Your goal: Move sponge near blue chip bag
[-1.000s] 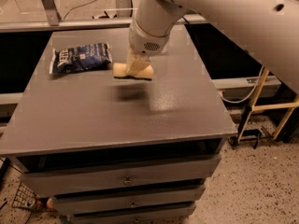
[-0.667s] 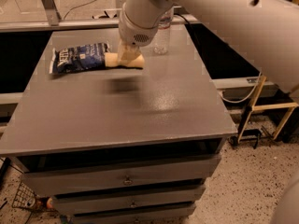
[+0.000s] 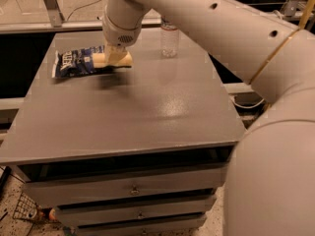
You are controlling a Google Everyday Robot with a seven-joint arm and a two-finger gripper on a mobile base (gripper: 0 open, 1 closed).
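Observation:
The pale yellow sponge (image 3: 122, 60) is in my gripper (image 3: 113, 57), which reaches down from the big white arm and is shut on it. The sponge hangs a little above the grey table (image 3: 147, 107), with its shadow just below it. It sits right at the right end of the dark blue chip bag (image 3: 74, 63), which lies flat at the table's back left. The sponge's left end seems to overlap the bag's edge. The gripper's wrist hides the sponge's middle.
A clear plastic water bottle (image 3: 169, 35) stands at the back of the table, to the right of the gripper. The table has drawers below its front edge. My white arm fills the right side of the view. A metal frame stands behind the table.
The gripper has carried the sponge left and toward the back of the table, from right beside the chip bag to overlapping its edge.

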